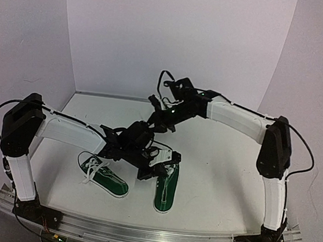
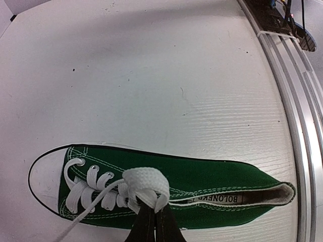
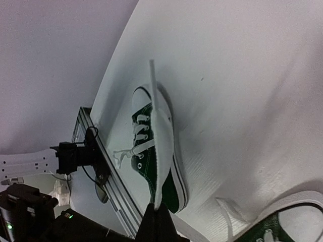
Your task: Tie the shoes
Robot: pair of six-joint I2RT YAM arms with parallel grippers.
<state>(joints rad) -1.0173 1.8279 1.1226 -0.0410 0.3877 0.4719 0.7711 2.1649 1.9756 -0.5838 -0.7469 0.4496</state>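
The counter (image 1: 213, 179) is flat and bare enough to let a shoe slide, and both shoes sit toward its near edge. The one I am working on (image 2: 202, 191) lies toe away from the rail, and its mate (image 1: 105, 176) lies just beside it to my left with its laces loose. I judge them to be light, with soft canvas uppers over stiffer rubber soles, so a hard tug would drag or tip the shoe rather than tighten anything. Any pull should run along the lace, not upward. The flat white lace is limp and a little slick, and it will sag the instant tension drops. My left jaws are closed tight on the lace loop (image 2: 146, 182), pinching it at its base just above the eyelets, which looks like the right spot. My right jaws are also fully closed, gripping the free strand (image 3: 157, 146), which stretches taut away from them. Gripping close to the crossing should give the most control.
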